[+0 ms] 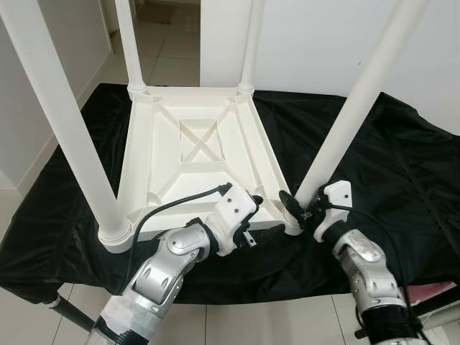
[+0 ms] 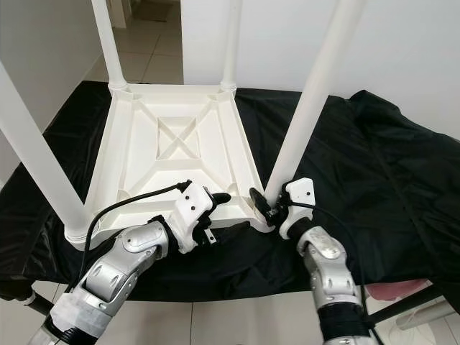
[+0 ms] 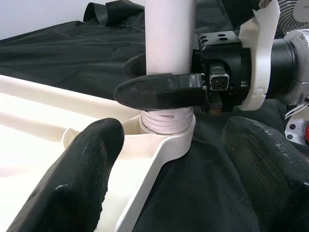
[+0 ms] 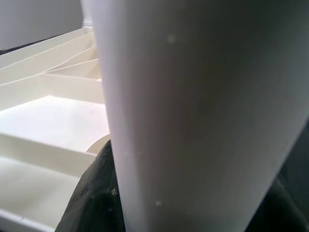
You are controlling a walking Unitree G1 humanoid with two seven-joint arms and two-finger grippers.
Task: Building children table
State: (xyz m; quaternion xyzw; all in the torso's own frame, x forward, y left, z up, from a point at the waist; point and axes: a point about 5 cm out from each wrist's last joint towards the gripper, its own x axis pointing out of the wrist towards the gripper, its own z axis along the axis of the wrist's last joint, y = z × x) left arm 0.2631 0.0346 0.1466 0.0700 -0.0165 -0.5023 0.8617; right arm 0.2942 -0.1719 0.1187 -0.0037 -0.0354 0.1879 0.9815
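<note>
A white moulded plastic children's table lies upside down on a surface draped in glossy, wrinkled black cloth. Its underside shows raised ribs crossing in an X, and four smooth round legs stand up from the corner sockets. The right hand is clenched around the base of the near right leg, its black fingers pressing on the tube just above the threaded collar. The left hand rests released at the tabletop's near edge beside that corner, its textured fingers spread apart.
</note>
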